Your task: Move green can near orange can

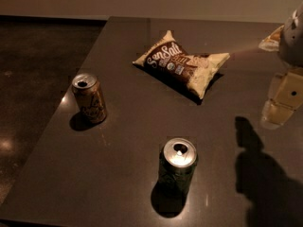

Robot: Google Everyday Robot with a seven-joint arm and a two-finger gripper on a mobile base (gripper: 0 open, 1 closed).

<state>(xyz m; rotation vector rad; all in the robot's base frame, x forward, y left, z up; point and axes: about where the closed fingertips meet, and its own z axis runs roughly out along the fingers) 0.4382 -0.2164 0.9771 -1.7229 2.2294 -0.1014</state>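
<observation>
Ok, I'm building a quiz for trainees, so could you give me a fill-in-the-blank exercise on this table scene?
1. The green can stands ____ on the table, silver top facing up.
2. In the picture, the orange can stands to the ____ of the green can.
3. The gripper hangs at the picture's ____ edge, touching neither can.

Missing words: upright; left; right.
</observation>
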